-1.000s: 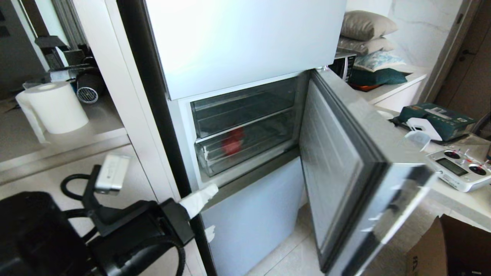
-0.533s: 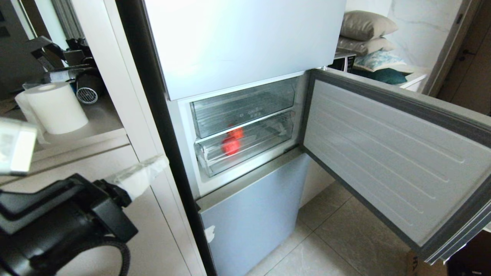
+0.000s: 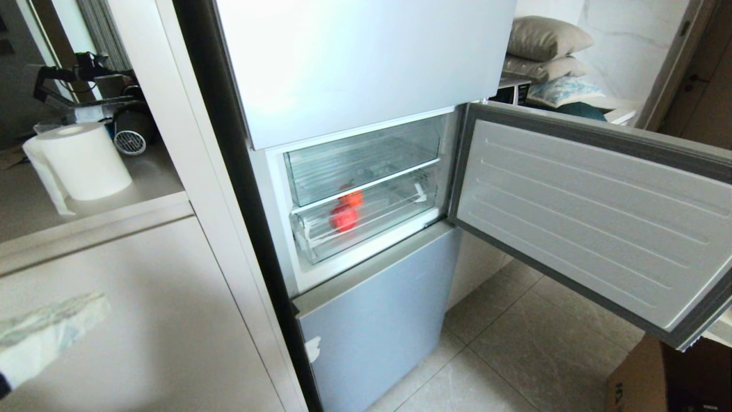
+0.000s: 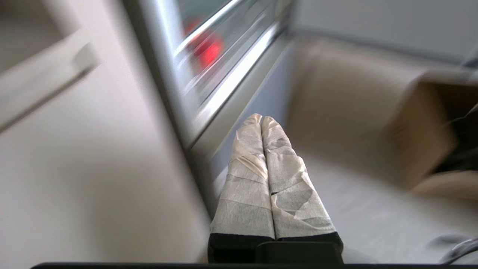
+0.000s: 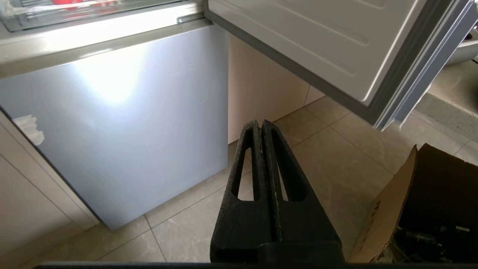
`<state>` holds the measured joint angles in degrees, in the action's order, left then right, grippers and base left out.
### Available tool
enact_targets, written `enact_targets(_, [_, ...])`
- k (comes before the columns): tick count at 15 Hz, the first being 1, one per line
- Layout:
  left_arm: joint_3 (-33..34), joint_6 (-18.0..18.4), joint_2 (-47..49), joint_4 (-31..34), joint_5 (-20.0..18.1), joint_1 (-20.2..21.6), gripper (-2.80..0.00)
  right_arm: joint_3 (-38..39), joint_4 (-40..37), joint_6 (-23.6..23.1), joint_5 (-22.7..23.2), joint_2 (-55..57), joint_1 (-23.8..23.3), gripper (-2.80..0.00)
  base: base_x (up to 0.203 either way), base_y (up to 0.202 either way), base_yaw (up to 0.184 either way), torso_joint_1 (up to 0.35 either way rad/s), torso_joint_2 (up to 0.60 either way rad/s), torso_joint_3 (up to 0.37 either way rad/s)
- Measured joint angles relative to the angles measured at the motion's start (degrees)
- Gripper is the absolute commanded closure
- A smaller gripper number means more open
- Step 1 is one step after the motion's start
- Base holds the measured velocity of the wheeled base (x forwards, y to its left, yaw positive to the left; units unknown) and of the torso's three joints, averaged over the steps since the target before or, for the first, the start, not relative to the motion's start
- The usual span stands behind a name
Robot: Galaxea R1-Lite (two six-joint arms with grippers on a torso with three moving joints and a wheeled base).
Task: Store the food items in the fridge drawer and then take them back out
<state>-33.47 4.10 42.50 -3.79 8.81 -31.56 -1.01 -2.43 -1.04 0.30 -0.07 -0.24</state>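
Two clear drawers sit stacked in the open fridge compartment; the lower fridge drawer (image 3: 366, 223), pushed in, holds the orange-red fruit (image 3: 343, 217) behind its front lip. Fridge door (image 3: 595, 223) stands swung wide to the right. Left gripper (image 4: 261, 123), tape-wrapped fingers pressed together and empty, hangs beside the white cabinet (image 3: 143, 320), clear of the fridge. Right gripper (image 5: 260, 127), clenched on nothing, hangs low over the floor tiles (image 5: 325, 157) near a cardboard box (image 5: 396, 209). Paper roll (image 3: 83, 160) stands on the counter.

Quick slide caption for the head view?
Fridge door open, red food item inside closed clear fridge drawer.
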Motion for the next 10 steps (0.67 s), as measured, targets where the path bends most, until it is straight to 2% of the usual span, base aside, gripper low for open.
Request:
enact_targets(2, [1.13,1.33,-4.01,3.49,-0.14,7.07,0.0,0.0,0.0,0.0,0.02,0.0,0.0,0.0,0.0,0.0,0.0,0.0,0.0,0.0])
enact_targets(4, [3.07,2.89,-8.0,3.89,-0.24,17.64,0.0,-0.02,-0.02,-0.09,0.02,0.0,-0.02,0.0,0.0,0.0,0.0,0.0,0.0,0.0])
enact_targets(6, [7.42,6.45,-13.58,4.06,-0.78,29.0,0.0,0.0,-0.02,-0.05,0.02,0.0,-0.02,0.0,0.0,0.0,0.0,0.0,0.0,0.0])
enact_targets(8, [14.62,8.93,-19.97,3.41,-3.83,35.16,0.0,0.02,0.0,0.02,0.05,0.0,-0.02,0.0,0.0,0.0,0.0,-0.004,0.0,0.02])
enact_targets(9, [18.18,7.91,-22.11,2.34,-6.4,36.62,0.0,0.02,0.0,0.02,0.02,0.0,-0.02,0.0,0.0,0.0,0.0,0.0,0.0,0.0])
enact_targets(10, [21.52,6.01,-23.59,1.39,-10.8,37.59,0.0,0.02,-0.03,-0.34,0.02,0.0,-0.02,0.0,0.0,0.0,0.0,0.0,0.0,0.0])
